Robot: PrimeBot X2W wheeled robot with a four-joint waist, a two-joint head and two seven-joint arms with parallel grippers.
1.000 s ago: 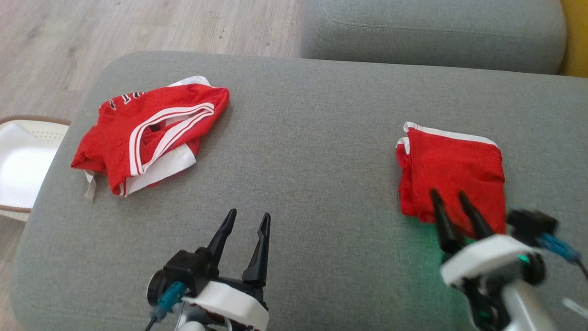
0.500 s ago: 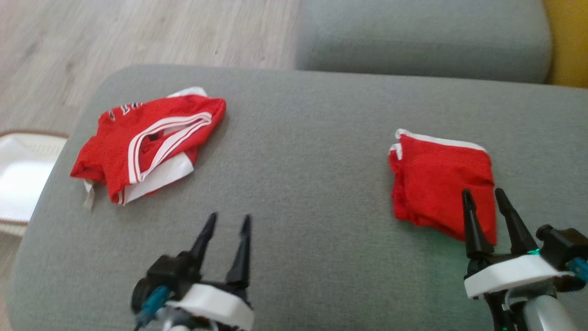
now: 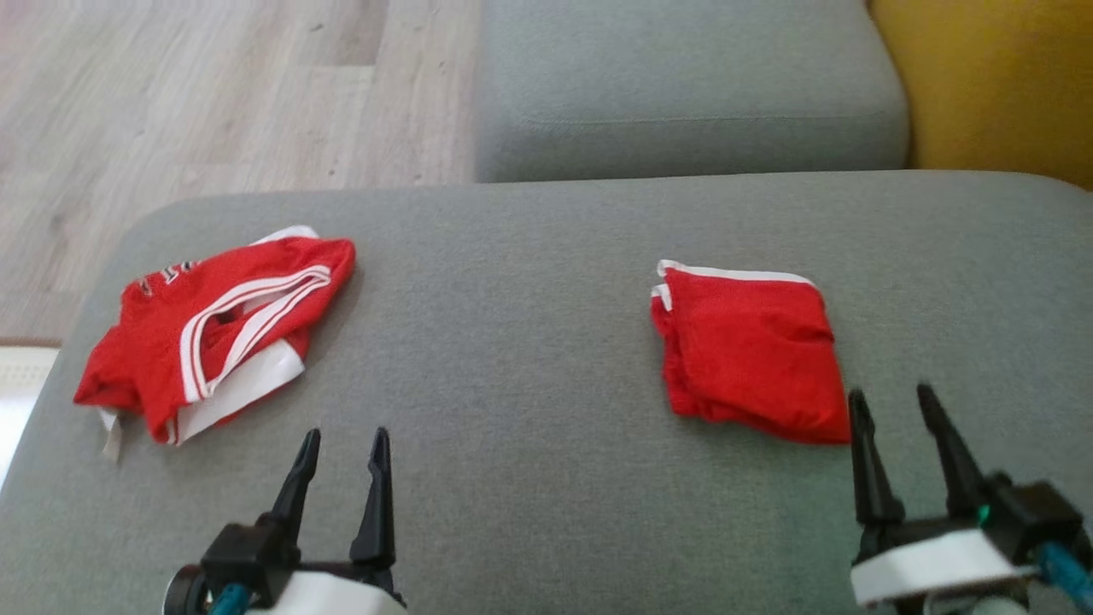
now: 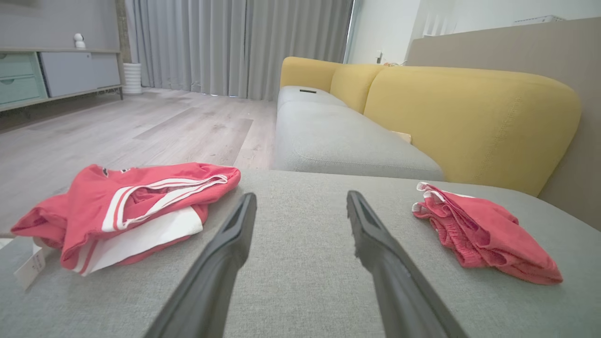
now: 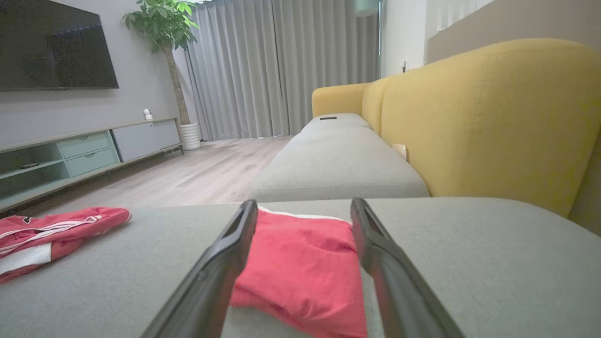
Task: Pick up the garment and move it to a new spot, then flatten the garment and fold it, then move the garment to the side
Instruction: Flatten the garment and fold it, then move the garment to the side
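L gripper (image 3: 347,433) fingers spread, empty, pointing fwd low over grey cushion (image 3: 529,342); R gripper (image 3: 889,392) also spread & empty, tips just beside near corner of folded red garment (image 3: 747,354), right of centre; crumpled red jersey (image 3: 213,333) by left edge; bare fabric between; wood floor (image 3: 213,102) beyond.

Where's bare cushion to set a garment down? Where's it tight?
Free: the wide cushion strip between the crumpled jersey and the folded garment, ahead of the left pincer; the band right of the folded garment, toward the yellow backrest. Tight: the left end around the jersey; the folded garment's near corner by the right pincer.
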